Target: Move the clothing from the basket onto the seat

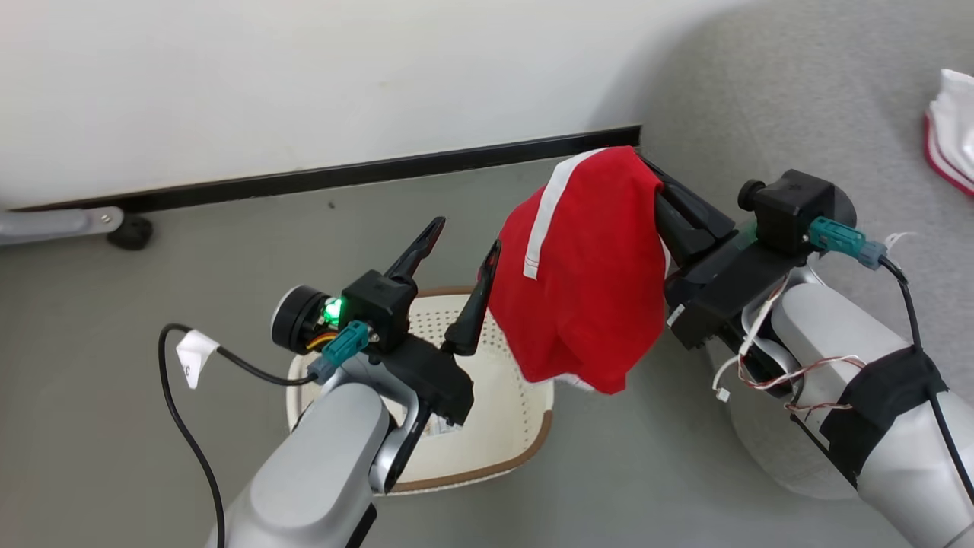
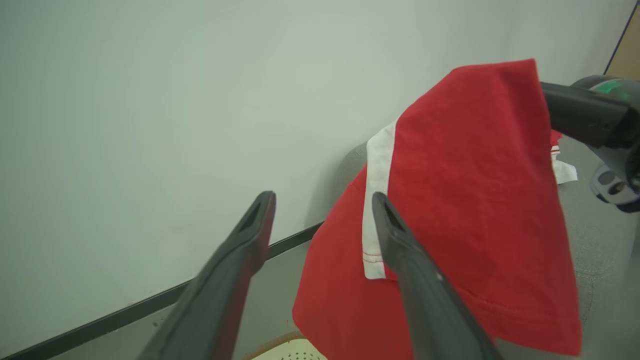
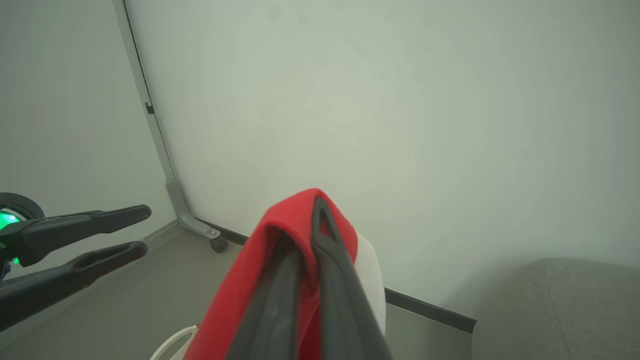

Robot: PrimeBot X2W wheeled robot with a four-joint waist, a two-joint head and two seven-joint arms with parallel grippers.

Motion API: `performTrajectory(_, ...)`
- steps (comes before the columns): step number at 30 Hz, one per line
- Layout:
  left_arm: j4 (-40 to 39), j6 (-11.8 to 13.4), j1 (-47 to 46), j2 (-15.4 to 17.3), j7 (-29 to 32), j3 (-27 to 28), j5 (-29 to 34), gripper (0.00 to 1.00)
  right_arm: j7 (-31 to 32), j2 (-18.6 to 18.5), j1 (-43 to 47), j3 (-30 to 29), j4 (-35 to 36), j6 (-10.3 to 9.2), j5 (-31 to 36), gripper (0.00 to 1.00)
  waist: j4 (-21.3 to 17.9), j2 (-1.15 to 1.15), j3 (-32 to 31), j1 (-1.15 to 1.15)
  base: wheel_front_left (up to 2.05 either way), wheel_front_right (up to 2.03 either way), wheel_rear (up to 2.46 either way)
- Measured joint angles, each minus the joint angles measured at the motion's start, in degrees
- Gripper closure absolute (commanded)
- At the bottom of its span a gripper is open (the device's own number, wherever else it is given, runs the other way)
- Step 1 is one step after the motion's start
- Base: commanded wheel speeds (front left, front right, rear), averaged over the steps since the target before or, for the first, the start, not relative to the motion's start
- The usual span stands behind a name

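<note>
- The right claw (image 1: 653,173) is pinched shut on a fold of the shorts (image 1: 593,281). Gripping at one top point lets the cloth hang clear of everything below it.
- The shorts are in the air, draped over that claw's tips and hanging down from them.
- The left claw (image 1: 466,234) stands wide and empty just beside the shorts. Its nearer finger is at the cloth's edge, but I cannot tell whether it touches.
- The basket (image 1: 542,435) sits on the floor below the left claw, under the shorts' lower edge. That suggests a lift straight up and out of it.
- The seat (image 1: 799,91) lies behind and beyond the right claw, so I judge the carry goes that way.
- A white and red garment (image 1: 951,129), probably the jersey, lies on the seat, well apart from the right claw.
- The shorts' long axis runs downward from the claw's tips toward the basket. The white stripe follows it and the loose hem points down.
</note>
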State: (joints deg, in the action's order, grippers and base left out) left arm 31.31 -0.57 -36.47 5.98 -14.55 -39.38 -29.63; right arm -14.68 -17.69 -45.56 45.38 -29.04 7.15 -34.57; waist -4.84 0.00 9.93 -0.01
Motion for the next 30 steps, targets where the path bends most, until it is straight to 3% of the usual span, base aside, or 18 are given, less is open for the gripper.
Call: performTrajectory(30,0.13,-2.05,3.99,-1.45,0.0,2.15,1.25,0.0,-0.01,-0.66,2.86,-5.06,7.49,-0.01,-0.71,1.0,-19.98,0.0,-0.01,0.01,0.0,0.0,0.0)
